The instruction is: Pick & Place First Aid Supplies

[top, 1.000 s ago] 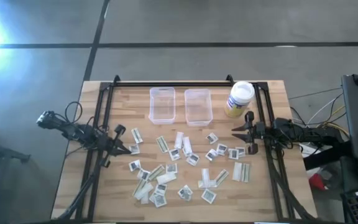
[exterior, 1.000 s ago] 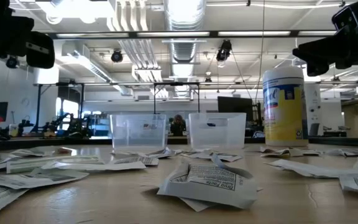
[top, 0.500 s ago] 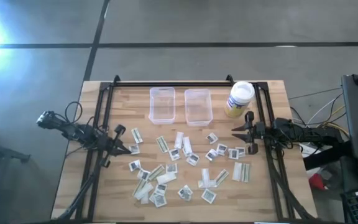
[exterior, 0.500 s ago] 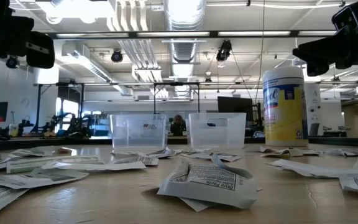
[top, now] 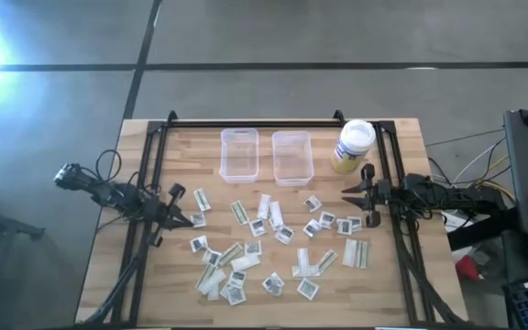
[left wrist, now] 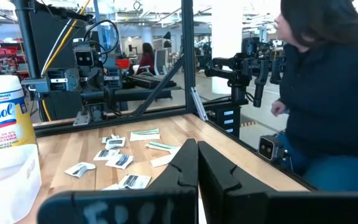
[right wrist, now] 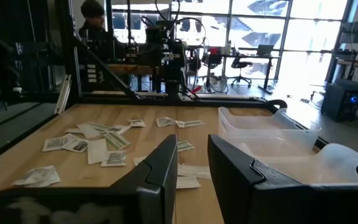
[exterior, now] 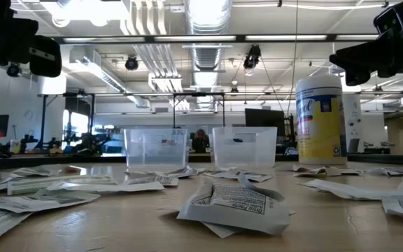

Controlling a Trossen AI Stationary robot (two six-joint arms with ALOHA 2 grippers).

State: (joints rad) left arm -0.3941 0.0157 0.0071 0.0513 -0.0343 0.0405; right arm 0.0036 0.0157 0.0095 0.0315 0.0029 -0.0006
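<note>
High view first: my left gripper [top: 174, 192] sits at the left side of the table [top: 401, 284], fingers pressed together with nothing between them, and my right gripper [top: 363, 194] sits at the right side, fingers parted with a gap and holding nothing. First aid packets [top: 246, 252] are scattered flat on the wood between the two grippers and toward the near edge, a few just beside each gripper, none touched. Two clear bins [top: 239, 153] stand side by side past the packets, well apart from my left gripper, nearer my right. White-lidded wipes jar [top: 353, 145] stands upright just beyond my right gripper. On the left wrist view I see the shut fingers [left wrist: 185, 171], packets on the wood ahead, the jar close by and a person [left wrist: 328, 106] in dark clothes beside the table. On the right wrist view the bins lie just ahead of the parted fingers [right wrist: 160, 168].
</note>
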